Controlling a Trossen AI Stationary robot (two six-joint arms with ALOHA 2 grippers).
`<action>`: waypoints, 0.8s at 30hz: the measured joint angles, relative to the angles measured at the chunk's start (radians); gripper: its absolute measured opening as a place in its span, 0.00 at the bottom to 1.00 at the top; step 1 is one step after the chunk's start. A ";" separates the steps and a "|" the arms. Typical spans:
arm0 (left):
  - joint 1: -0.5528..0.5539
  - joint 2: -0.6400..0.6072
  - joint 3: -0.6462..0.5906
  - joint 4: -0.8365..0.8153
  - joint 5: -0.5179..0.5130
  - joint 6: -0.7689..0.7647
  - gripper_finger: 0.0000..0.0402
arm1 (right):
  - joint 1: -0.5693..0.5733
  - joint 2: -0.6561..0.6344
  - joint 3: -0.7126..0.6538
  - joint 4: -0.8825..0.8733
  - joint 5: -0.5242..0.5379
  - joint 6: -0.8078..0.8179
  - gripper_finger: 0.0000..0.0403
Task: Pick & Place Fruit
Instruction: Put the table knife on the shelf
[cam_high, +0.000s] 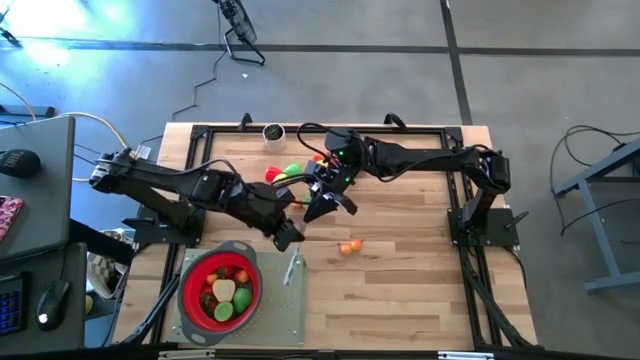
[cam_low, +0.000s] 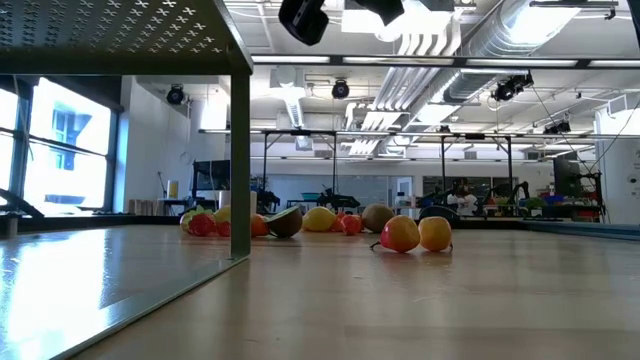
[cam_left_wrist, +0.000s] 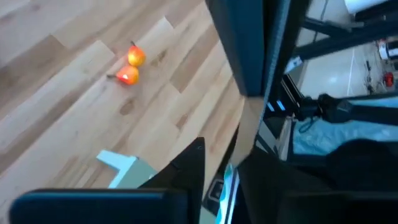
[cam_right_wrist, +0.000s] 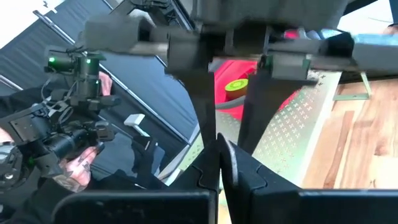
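Note:
Small toy fruits lie in a cluster (cam_high: 290, 172) near the table's far edge, seen as a row (cam_low: 320, 218) in the low view. Two orange ones (cam_high: 348, 247) (cam_left_wrist: 132, 65) rest apart at mid-table. More fruit fills the red strainer (cam_high: 220, 288). My left gripper (cam_high: 288, 236) hovers above the table between the strainer and the orange pair; the right wrist view shows it open (cam_right_wrist: 229, 124) and empty. My right gripper (cam_high: 330, 205) hangs shut (cam_right_wrist: 219, 149) just beyond it, near the cluster, with a slim grey knife between its fingers.
The strainer stands on a grey perforated tray (cam_high: 285, 310) at the near left, and the slim grey knife (cam_high: 291, 270) hangs above it. A small round pot (cam_high: 272, 132) sits at the far edge. Bare wood spreads to the right. A person's hand (cam_right_wrist: 81, 163) shows beyond the table.

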 joint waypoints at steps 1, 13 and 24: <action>0.008 -0.008 0.000 0.001 0.019 0.000 0.23 | -0.003 0.000 0.000 -0.001 -0.005 0.000 0.01; 0.026 -0.162 0.000 -0.050 0.026 0.066 0.25 | -0.014 -0.001 0.000 -0.022 -0.021 0.036 0.01; 0.026 -0.359 0.000 -0.086 -0.133 0.378 0.25 | 0.084 0.004 0.000 -0.034 0.349 0.196 0.01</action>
